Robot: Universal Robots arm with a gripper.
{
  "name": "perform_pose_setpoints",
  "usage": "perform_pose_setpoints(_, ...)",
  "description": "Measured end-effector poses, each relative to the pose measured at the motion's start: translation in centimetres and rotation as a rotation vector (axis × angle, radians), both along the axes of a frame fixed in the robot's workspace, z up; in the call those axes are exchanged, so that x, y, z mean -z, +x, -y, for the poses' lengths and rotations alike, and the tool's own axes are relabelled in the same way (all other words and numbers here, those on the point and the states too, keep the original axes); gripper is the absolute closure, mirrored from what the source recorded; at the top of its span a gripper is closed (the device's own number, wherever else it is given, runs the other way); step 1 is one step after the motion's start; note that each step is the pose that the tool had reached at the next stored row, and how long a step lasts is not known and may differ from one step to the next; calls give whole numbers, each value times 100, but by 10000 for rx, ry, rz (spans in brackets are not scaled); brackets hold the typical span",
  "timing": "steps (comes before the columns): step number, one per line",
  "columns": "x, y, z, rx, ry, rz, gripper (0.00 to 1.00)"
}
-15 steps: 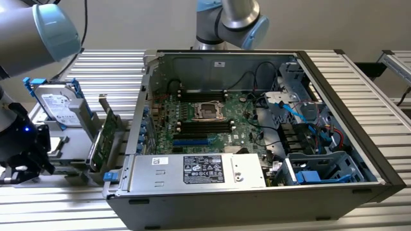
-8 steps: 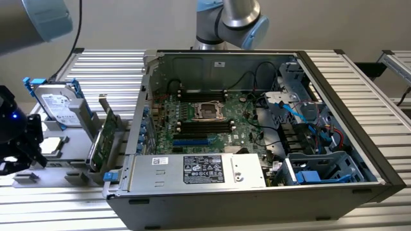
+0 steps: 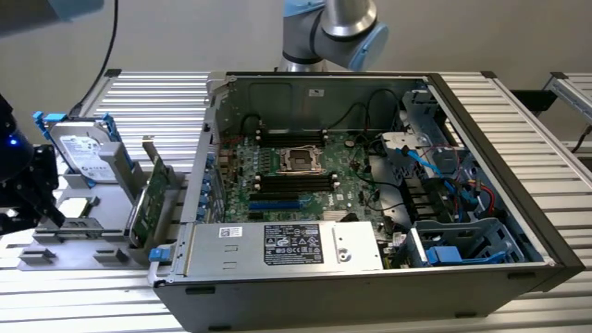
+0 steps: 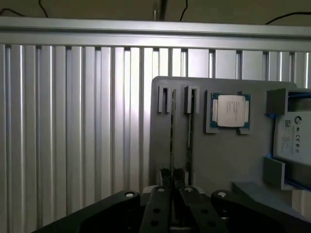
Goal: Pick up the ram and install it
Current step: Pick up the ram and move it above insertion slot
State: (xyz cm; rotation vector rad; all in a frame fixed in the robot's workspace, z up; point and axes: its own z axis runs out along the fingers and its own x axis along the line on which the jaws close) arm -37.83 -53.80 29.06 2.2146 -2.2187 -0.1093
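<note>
Black gripper, at the exterior view's left edge, clamps the thin circuit-board ram edge-on above a grey slotted holder. Light, stiff, likely fragile; best held by its edges.

Dim, even light from above leaves the gripper and the inside of the computer case in shadow, while glare brightens the table slats and a thin highlight runs along the ram.

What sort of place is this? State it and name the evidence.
Probably a robotics lab bench for PC assembly: a robot arm behind an open PC case with a bare motherboard, and a hard drive racked beside it on a slatted metal table.
</note>
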Motion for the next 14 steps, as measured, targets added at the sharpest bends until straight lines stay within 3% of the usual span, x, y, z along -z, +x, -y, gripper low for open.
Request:
perform_pose_setpoints(7, -315, 292, 0, -40, 0, -124, 87)
perform_pose_setpoints(14, -620, 592, 0, -71, -1, -314, 87)
